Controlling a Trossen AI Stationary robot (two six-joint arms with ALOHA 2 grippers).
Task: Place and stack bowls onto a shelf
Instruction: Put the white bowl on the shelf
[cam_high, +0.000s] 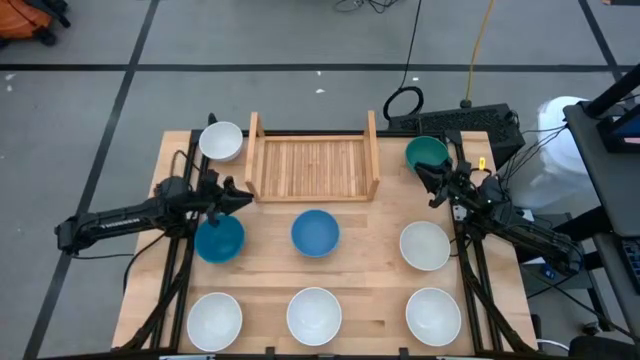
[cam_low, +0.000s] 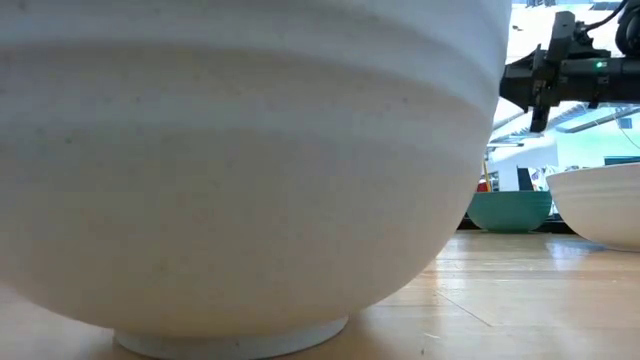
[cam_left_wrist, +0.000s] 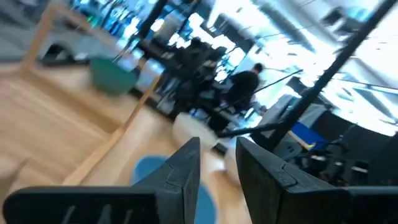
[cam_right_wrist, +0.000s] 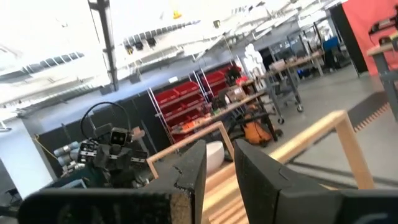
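Two dark robot arms work a wooden table (cam_high: 340, 275) laid out with small bowls. The slatted wooden shelf (cam_high: 312, 165) sits at the far edge, midway along it, its tray bare between two upright side boards.

The left gripper (cam_high: 238, 197) hangs just in front of the shelf's left board and just above a bright blue bowl (cam_high: 219, 240) that rests on the table. In the left wrist view its two fingers (cam_left_wrist: 181, 169) stand parted with a clear gap and nothing between them: released.

A second blue bowl (cam_high: 315, 232) sits in front of the shelf, near the table's middle. A white bowl (cam_high: 221, 141) stands at the far left corner, just beside the shelf's left board.

The right gripper (cam_high: 437, 187) hovers by the dark green bowl (cam_high: 427, 153), which stands to the right of the shelf's right board. Its fingers (cam_right_wrist: 189, 167) show a narrow gap in the right wrist view, with no bowl between them.

Another white bowl (cam_high: 424, 245) sits on the right side, and three more white bowls (cam_high: 314, 316) line the near edge. One of them fills most of the low view. A person (cam_left_wrist: 241, 87) shows in the room beyond the table.
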